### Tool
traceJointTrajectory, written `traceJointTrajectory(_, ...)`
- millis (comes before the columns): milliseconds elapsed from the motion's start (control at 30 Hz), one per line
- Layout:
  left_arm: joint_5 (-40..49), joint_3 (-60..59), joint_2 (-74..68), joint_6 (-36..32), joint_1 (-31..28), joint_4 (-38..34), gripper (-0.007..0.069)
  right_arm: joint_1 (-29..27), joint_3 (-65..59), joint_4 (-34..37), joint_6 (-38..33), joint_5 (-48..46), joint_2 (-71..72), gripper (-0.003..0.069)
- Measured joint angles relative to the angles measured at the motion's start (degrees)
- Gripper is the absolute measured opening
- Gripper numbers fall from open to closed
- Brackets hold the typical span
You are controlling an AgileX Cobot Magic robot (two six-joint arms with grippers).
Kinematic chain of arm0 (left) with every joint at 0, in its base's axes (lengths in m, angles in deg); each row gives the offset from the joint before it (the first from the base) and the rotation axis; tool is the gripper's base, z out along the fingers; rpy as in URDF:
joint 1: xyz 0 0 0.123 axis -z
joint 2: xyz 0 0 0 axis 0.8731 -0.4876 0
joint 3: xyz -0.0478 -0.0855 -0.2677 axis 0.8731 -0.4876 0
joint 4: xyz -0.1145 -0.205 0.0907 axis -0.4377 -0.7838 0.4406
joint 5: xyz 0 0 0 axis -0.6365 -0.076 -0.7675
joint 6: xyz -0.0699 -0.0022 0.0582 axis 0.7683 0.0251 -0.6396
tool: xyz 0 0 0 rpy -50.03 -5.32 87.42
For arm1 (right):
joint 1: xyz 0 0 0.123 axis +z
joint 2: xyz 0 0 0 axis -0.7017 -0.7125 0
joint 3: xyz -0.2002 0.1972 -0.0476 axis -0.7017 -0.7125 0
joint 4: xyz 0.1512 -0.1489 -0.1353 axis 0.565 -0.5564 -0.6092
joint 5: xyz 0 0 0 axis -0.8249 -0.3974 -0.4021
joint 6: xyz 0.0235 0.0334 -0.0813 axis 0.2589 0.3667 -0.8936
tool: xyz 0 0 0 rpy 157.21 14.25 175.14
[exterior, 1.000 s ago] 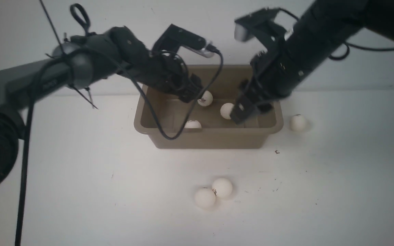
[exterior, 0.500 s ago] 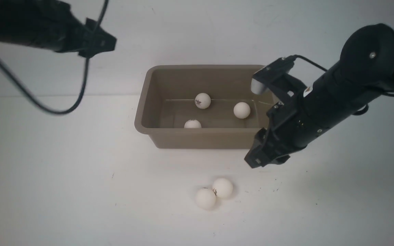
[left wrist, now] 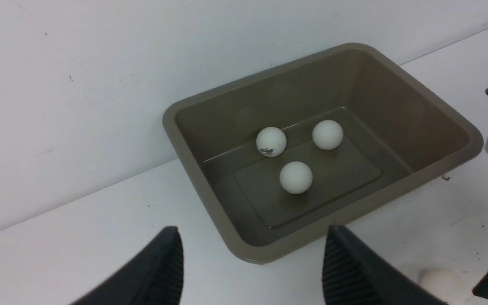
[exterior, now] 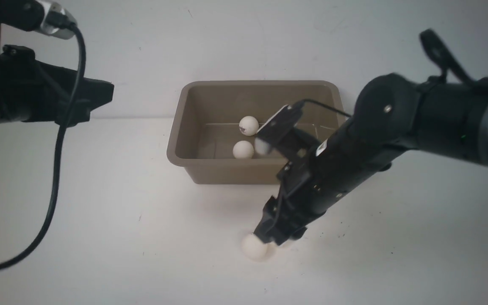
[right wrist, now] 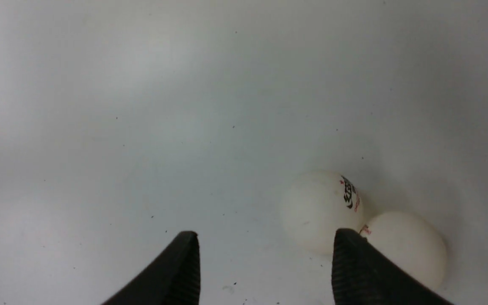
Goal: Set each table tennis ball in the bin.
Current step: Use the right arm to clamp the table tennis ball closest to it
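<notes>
Hanging low at the front view's lower centre, your right gripper (right wrist: 267,237) stands apart and empty, the two touching balls (right wrist: 320,209) just beside its jaws, not between them, while your left gripper (left wrist: 254,237), apart and empty too, hangs upper left, likely to leave the bin (exterior: 227,162) with three balls (left wrist: 295,177) unobstructed.

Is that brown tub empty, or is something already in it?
Not empty: three white balls rest on the bin floor, apart from each other.

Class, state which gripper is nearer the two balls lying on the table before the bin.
Right. The right gripper is down at the two balls; the left gripper hangs high, far off, left of the bin.
</notes>
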Motion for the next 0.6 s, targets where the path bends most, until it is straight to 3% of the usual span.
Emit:
traceJointTrajectory(233,4.22,-0.07,3.26,0.17,0.0,-0.63,0.0405,0.04,0.0,-0.61,-9.48,2.43,-2.9,0.0479)
traceJointTrajectory(600,6.44,-0.07,9.38,2.42,0.0,1.71,0.0405,0.07,0.11,-1.58,-15.42,5.16,-6.24,0.0492)
